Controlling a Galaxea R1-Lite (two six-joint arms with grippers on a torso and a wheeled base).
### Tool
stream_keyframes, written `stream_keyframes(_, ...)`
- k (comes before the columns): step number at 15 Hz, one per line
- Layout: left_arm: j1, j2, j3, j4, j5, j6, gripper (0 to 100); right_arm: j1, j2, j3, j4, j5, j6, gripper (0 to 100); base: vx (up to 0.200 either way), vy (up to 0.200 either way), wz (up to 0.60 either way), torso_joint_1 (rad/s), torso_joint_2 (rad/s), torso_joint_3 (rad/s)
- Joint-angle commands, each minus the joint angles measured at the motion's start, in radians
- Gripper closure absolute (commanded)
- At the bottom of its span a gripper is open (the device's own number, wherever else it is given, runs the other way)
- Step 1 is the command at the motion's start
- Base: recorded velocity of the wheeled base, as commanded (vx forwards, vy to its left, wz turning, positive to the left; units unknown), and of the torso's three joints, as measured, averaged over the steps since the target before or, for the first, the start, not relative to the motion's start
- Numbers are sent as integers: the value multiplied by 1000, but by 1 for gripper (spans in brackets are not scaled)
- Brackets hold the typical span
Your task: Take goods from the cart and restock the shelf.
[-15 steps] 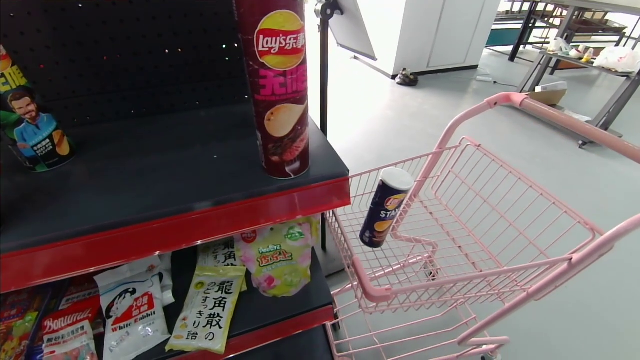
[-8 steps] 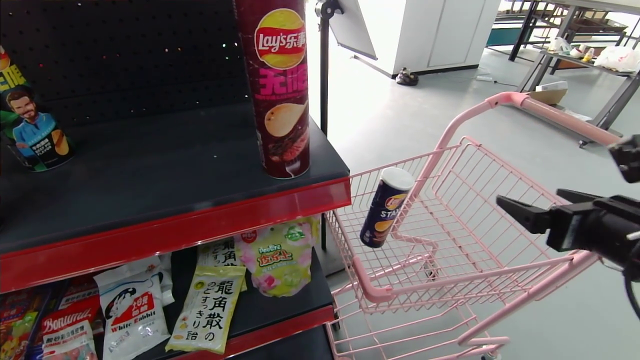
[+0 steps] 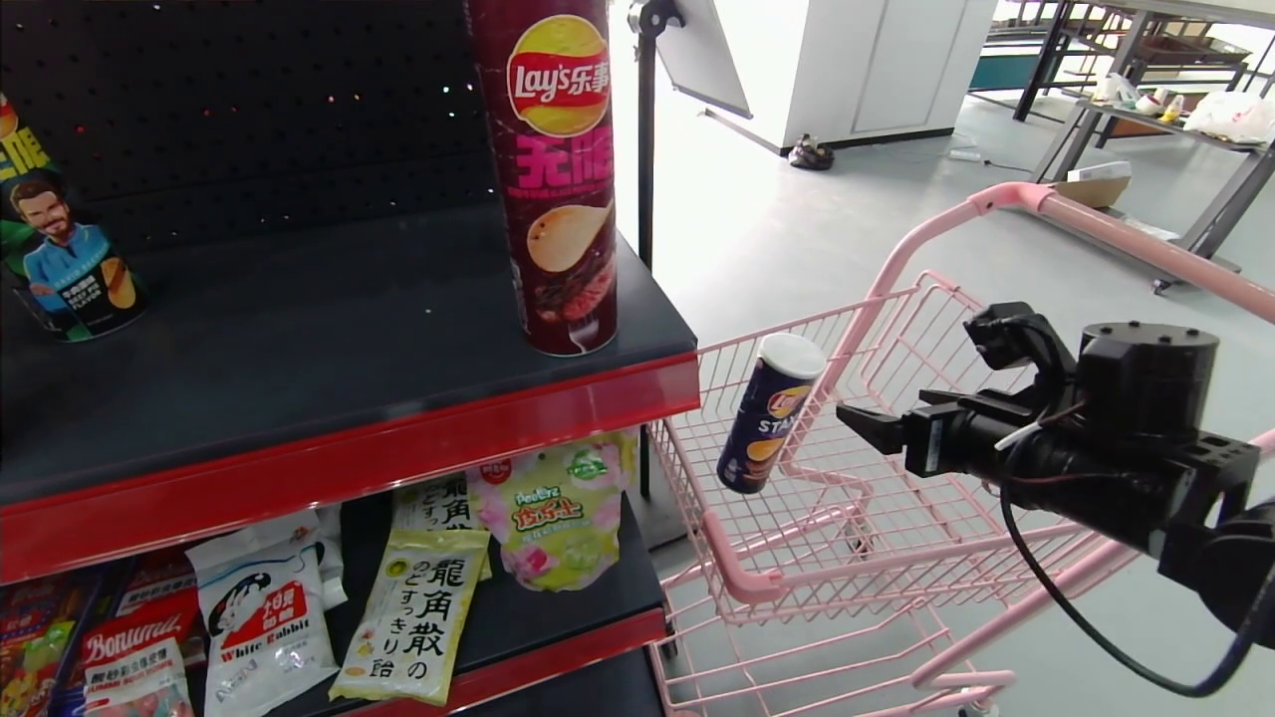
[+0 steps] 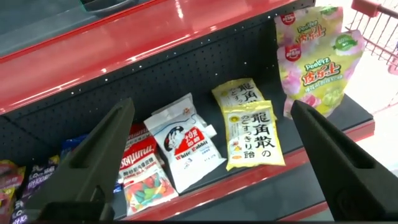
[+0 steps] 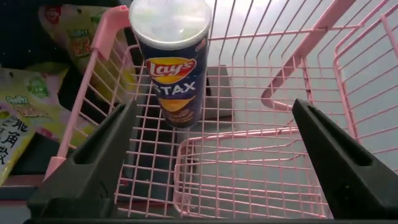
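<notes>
Navy chip can (image 3: 768, 413) leans near-upright in cart (image 3: 732, 578), dead ahead of my R gripper (image 5: 211, 112), jaws spread wide. I'd go w/ R. L gripper (image 4: 211, 102), also spread, faces lower shelf (image 4: 249, 179).

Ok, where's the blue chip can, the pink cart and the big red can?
blue chip can (image 3: 765, 423), head view, its label.
pink cart (image 3: 1011, 196), head view, its handle.
big red can (image 3: 560, 199), head view, its side.
</notes>
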Motion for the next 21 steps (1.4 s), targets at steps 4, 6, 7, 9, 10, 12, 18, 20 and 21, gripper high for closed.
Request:
stream_keyframes(4,-1,-3,0,5,-9,-6,0,6,148,-132,-3,30,32,0,0,0,0,0,0,0)
stream_keyframes(6,-3,-3,0,5,-11,-9,0,16,153,-124,-3,56,32,0,0,0,0,0,0,0)
stream_keyframes(7,-3,-3,0,5,-11,-9,0,16,153,-124,-3,56,32,0,0,0,0,0,0,0)
stream_keyframes(9,-3,-8,4,5,-11,-9,0,16,202,-147,-23,61,46,0,0,0,0,0,0,0)
stream_keyframes(10,-3,-19,12,6,-11,-9,0,21,211,-150,-25,66,57,0,0,0,0,0,0,0)
stream_keyframes(12,-3,-22,18,5,-11,-9,0,30,234,-159,-26,73,59,0,0,0,0,0,0,0)
stream_keyframes(18,-3,-22,20,5,-9,-9,0,36,346,-258,-80,79,79,0,0,0,0,0,0,0)
stream_keyframes(20,-3,-22,20,5,-9,-7,0,43,375,-285,-80,81,79,0,0,0,0,0,0,0)
stream_keyframes(21,-3,-22,20,5,-8,-7,0,44,388,-299,-80,81,79,0,0,0,0,0,0,0)
